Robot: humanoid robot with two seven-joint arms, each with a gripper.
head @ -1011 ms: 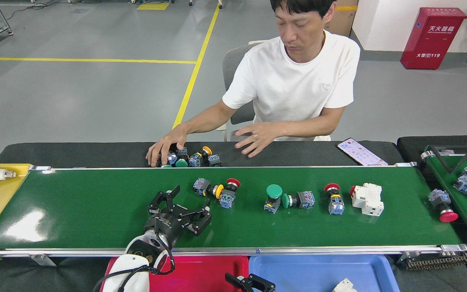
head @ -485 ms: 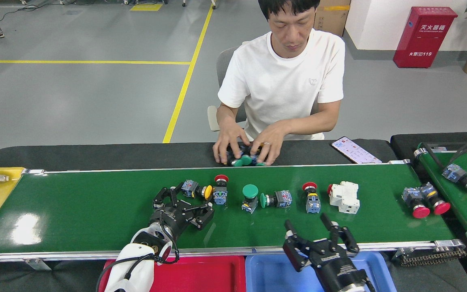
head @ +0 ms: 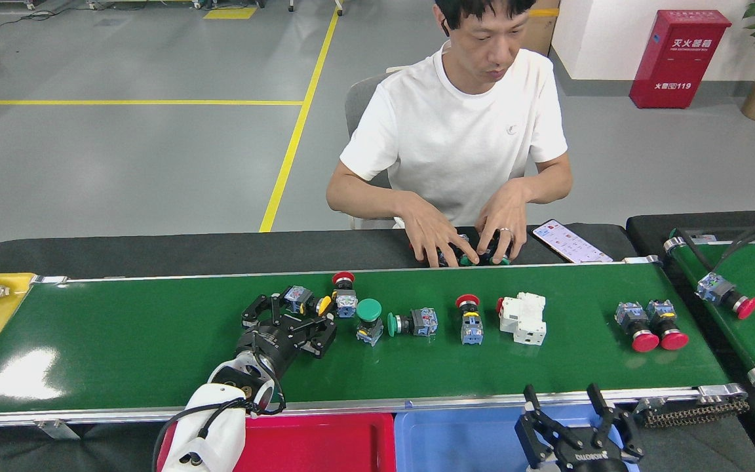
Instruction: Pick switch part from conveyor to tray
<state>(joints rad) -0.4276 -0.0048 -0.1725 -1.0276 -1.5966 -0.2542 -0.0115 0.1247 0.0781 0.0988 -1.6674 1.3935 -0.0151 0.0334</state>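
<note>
Switch part with the yellow cap (head: 310,303) is the nearest candidate: it lies on its side on the conveyor (head: 122,341), between the left gripper's fingertips. Nearest the view's bottom edge sit the red tray (head: 325,446) and the blue tray (head: 456,442), side by side below the belt's near rail. Right gripper (head: 571,403) hangs over the blue tray with fingers spread, nothing between them. Left gripper (head: 289,314) is out over the belt, fingers splayed wide, tips flanking the yellow-capped part; cannot tell whether any pad touches it. Step in hand, by my reading: the reach-and-align before the grasp; nothing lifted yet. Next move likely calls for a closing, then a carry back to the red tray. The part's long axis runs roughly along the belt's length, grey-blue block end toward the left, yellow cap toward the right, slightly tilted nearward. Close beside it stand a red-capped switch (head: 344,298) and a green-capped one (head: 369,318), so a crowded pick. Farther right: more switches and a white block (head: 523,318). Beyond the belt, a person's hands (head: 466,233) sort parts on the black table (head: 187,252).
</note>
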